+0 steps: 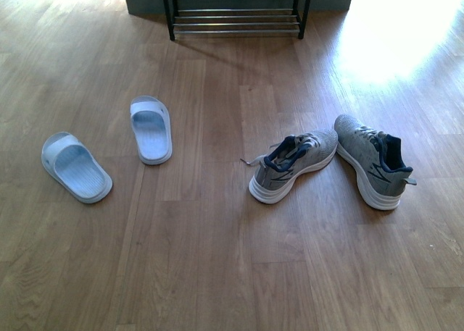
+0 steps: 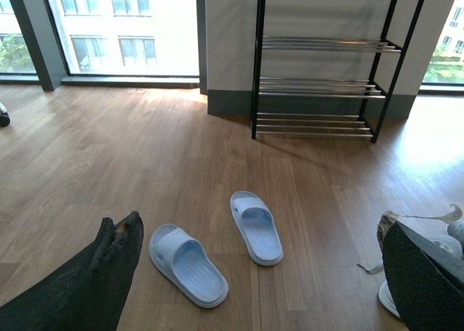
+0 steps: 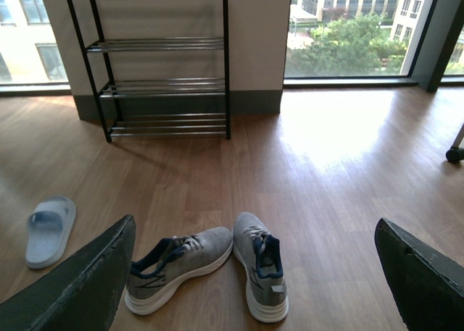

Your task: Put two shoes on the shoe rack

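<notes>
I count two grey sneakers on the wood floor (image 1: 217,258): the left-hand sneaker (image 1: 293,164) and the right-hand sneaker (image 1: 373,159), toes nearly meeting. Two pale blue slides, a nearer slide (image 1: 76,166) and a farther slide (image 1: 151,129), lie well apart from them. One shoe rack (image 1: 235,16), four chrome tiers, stands ahead by the wall. My left gripper (image 2: 259,226) has its jaws spread wide, holding nothing; my right gripper (image 3: 255,226) is likewise spread wide, touching nothing

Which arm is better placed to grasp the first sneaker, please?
Probably right: both sneakers lie on its side, framed between its open jaws in its wrist view; the left wrist view mostly faces the slides.
</notes>
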### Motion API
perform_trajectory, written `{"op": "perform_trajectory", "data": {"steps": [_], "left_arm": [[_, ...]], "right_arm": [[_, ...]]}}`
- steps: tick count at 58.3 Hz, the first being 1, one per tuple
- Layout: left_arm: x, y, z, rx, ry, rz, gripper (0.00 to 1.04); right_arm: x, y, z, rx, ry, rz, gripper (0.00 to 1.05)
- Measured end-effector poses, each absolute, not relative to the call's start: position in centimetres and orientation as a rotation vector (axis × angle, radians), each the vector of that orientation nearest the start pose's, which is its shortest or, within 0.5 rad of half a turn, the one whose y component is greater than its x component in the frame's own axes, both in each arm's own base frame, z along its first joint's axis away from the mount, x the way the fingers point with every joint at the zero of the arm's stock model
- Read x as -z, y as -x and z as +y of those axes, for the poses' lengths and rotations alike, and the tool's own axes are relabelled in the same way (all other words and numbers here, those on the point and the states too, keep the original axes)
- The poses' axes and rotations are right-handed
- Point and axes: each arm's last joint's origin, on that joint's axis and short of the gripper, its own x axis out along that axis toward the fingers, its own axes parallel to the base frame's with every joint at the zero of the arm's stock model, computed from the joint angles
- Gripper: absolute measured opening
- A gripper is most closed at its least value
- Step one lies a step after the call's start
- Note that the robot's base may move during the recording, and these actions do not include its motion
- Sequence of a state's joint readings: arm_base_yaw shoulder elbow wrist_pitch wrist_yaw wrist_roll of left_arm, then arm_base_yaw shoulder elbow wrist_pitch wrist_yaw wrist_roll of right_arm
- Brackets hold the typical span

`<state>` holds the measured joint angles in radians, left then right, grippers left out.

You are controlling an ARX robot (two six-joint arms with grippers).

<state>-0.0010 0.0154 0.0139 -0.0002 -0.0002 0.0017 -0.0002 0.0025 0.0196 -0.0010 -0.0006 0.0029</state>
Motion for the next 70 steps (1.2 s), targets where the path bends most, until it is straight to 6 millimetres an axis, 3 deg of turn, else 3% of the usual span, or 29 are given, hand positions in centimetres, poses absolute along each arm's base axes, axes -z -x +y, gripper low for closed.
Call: {"op": "perform_trajectory", "data": {"steps": [70], "left_arm": [[-16.71, -9.78, -0.01, 0.001, -0.002, 0.001, 0.95]], "right_arm": [[-16.99, -9.66, 0.00, 0.000, -0.003, -0.016, 0.96]]}}
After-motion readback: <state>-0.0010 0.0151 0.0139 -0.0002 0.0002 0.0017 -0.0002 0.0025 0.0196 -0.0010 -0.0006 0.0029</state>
